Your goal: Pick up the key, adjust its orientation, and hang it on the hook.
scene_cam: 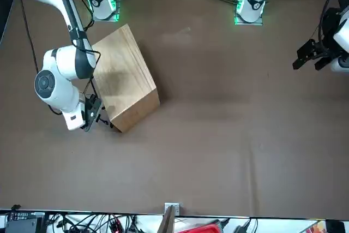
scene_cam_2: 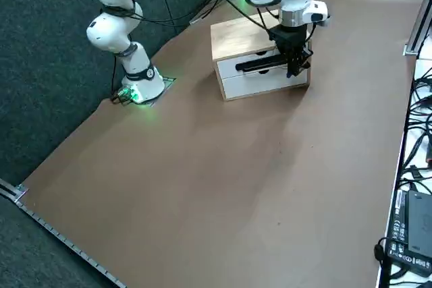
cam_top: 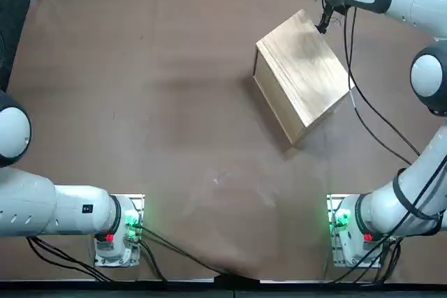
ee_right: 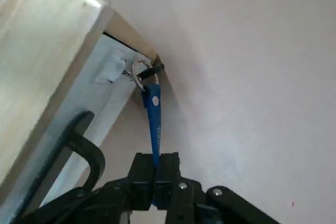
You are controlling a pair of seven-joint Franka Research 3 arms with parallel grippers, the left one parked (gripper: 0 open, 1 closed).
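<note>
The key point(ee_right: 153, 114) is a thin blue tag with a metal ring point(ee_right: 139, 72) at its far end. My right gripper point(ee_right: 155, 174) is shut on the tag's near end. The ring lies against the small dark hook point(ee_right: 156, 69) at the corner of the wooden box's white front point(ee_right: 89, 114); whether it is threaded over the hook I cannot tell. The wooden box point(cam_top: 302, 75) stands at the table's far right, with the gripper point(cam_top: 323, 27) at its far corner. The front view has the gripper point(scene_cam: 90, 114) low beside the box point(scene_cam: 122, 77). In the side view the gripper point(scene_cam_2: 295, 65) hangs before the box front point(scene_cam_2: 266, 75).
A long black handle point(scene_cam_2: 260, 64) crosses the box front beside the gripper. Black arm cables point(cam_top: 374, 113) trail over the table right of the box. Loose cables and gear point(scene_cam_2: 412, 227) lie along the table's far edge, next to a metal bracket point(scene_cam: 171, 209).
</note>
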